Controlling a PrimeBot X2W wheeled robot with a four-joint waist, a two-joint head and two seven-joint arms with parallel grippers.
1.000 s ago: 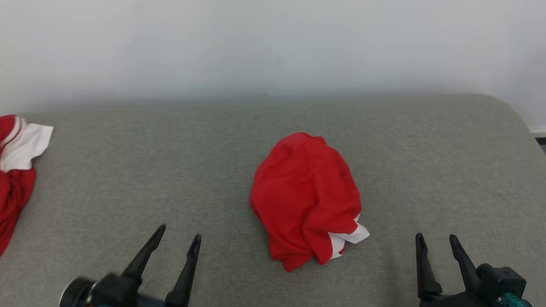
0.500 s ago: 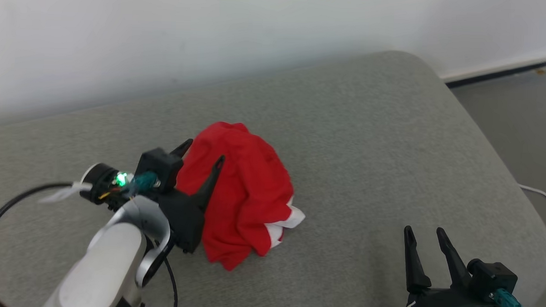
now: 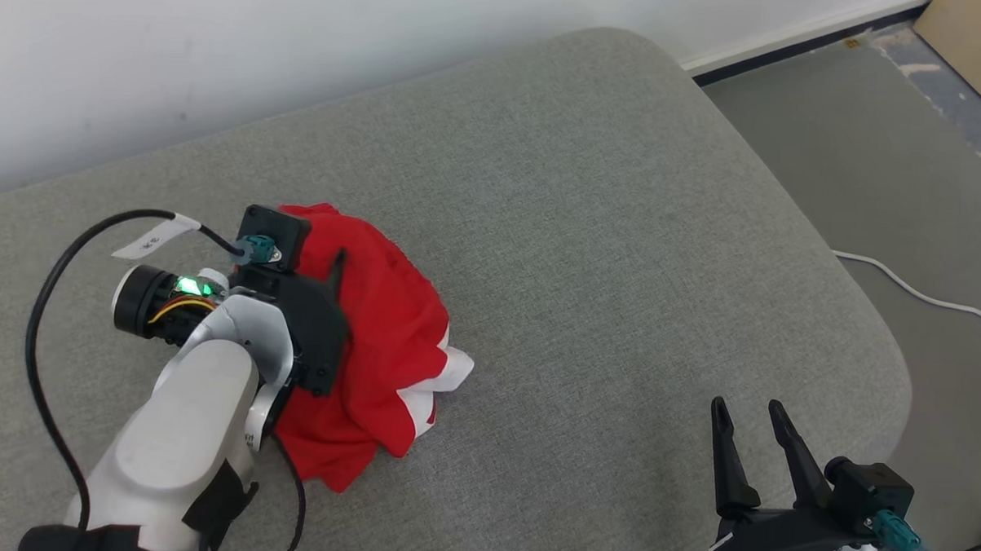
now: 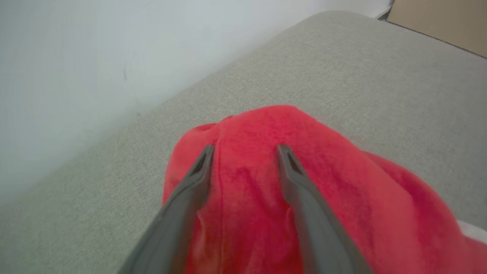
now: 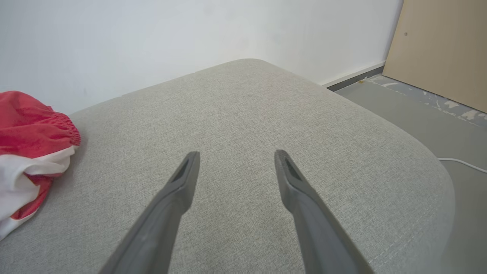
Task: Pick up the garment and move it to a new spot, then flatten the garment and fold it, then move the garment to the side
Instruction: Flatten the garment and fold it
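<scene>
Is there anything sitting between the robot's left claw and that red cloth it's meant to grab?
Nothing visible does. The left gripper is right at the red garment, its open fingers set either side of the crumpled top, with red cloth between them.

A soft grey pad (image 5: 243, 106) lies under the right gripper (image 5: 236, 154) and goes on past its tips. Behind the pad stands a plain white wall (image 5: 152, 38). To the gripper's right is a grey floor (image 5: 430, 121) with a thin white cord (image 5: 462, 164) on it. A dark strip (image 5: 354, 78) runs along the wall's foot. A light brown board (image 5: 441, 49) stands farther right.
</scene>
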